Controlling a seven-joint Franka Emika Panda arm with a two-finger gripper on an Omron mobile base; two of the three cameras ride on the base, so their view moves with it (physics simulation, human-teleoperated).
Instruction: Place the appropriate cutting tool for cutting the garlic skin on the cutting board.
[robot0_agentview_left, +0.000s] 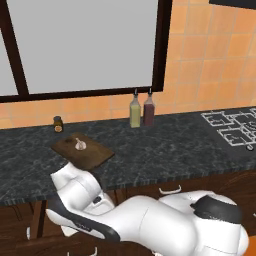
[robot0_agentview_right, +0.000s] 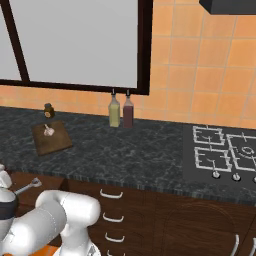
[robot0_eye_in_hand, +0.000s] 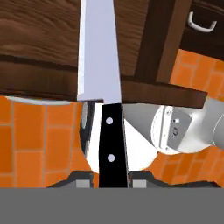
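Observation:
In the hand view my gripper (robot0_eye_in_hand: 111, 180) is shut on the knife (robot0_eye_in_hand: 109, 131), its black riveted handle clamped between the two fingertips. The pointed silver blade runs up and away from the hand, over the open dark wooden drawer below the counter. The dark brown cutting board (robot0_agentview_left: 92, 154) (robot0_agentview_right: 57, 142) lies on the black counter at the left. The small whitish garlic bulb (robot0_agentview_left: 80, 144) (robot0_agentview_right: 48, 131) sits on the board's far part. The hand is low, beneath counter height, well away from the board.
Two bottles (robot0_agentview_left: 135, 111) (robot0_agentview_left: 149, 109) stand by the tiled wall, and a small jar (robot0_agentview_left: 58, 124) stands behind the board. A gas hob (robot0_agentview_right: 225, 152) is at the counter's right. Drawer handles (robot0_agentview_right: 111, 194) line the cabinet front. An orange brick floor (robot0_eye_in_hand: 35, 144) lies under the hand.

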